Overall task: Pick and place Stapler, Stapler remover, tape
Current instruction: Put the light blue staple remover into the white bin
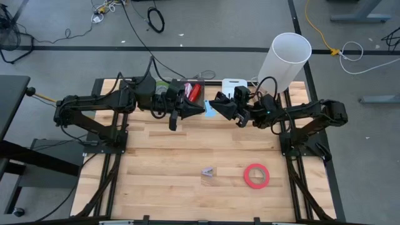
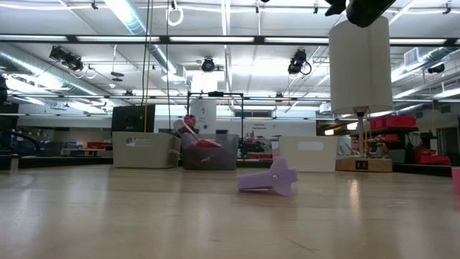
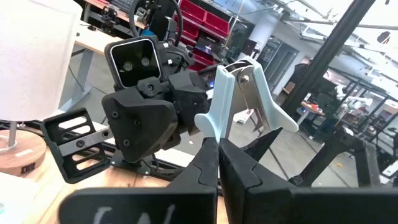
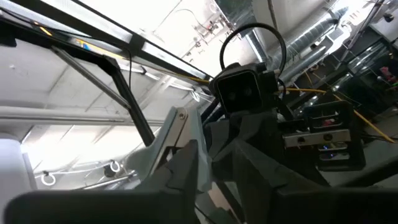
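Nearest our low camera, a lilac staple remover [image 2: 270, 178] lies on the wooden table [image 1: 162, 169], and we see a red-pink tape roll [image 1: 256, 175] near it. Above the table's far side, our left gripper [image 3: 217, 163] is clamped on a pale blue staple remover [image 3: 239, 99], meeting the right gripper [image 1: 226, 107], whose fingers sit around the same piece; whether they grip or are letting go we cannot tell. We judge this remover light and rigid, its smooth plastic wings slippery and its steel jaws sprung, so the flat body near the hinge is the safest hold.
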Action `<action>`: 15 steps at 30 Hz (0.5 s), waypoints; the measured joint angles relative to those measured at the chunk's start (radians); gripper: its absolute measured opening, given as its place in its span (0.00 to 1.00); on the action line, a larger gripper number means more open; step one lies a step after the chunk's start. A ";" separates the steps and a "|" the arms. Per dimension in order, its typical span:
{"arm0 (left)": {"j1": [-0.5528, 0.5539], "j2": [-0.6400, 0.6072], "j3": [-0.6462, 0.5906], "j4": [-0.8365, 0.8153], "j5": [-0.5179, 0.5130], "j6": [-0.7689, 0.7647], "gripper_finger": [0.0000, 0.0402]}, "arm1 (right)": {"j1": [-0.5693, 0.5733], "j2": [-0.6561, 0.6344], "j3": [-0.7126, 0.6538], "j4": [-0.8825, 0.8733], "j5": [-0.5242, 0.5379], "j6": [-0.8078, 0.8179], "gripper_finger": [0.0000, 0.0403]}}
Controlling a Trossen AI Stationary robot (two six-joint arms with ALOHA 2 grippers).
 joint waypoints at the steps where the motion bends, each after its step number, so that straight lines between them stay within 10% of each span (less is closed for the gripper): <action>1: 0.000 0.000 0.000 -0.003 0.000 0.011 0.01 | 0.000 0.000 0.000 0.000 -0.002 0.001 0.27; 15: 0.019 -0.075 -0.001 -0.102 -0.032 0.061 0.00 | -0.019 -0.033 -0.001 -0.026 -0.055 -0.003 0.33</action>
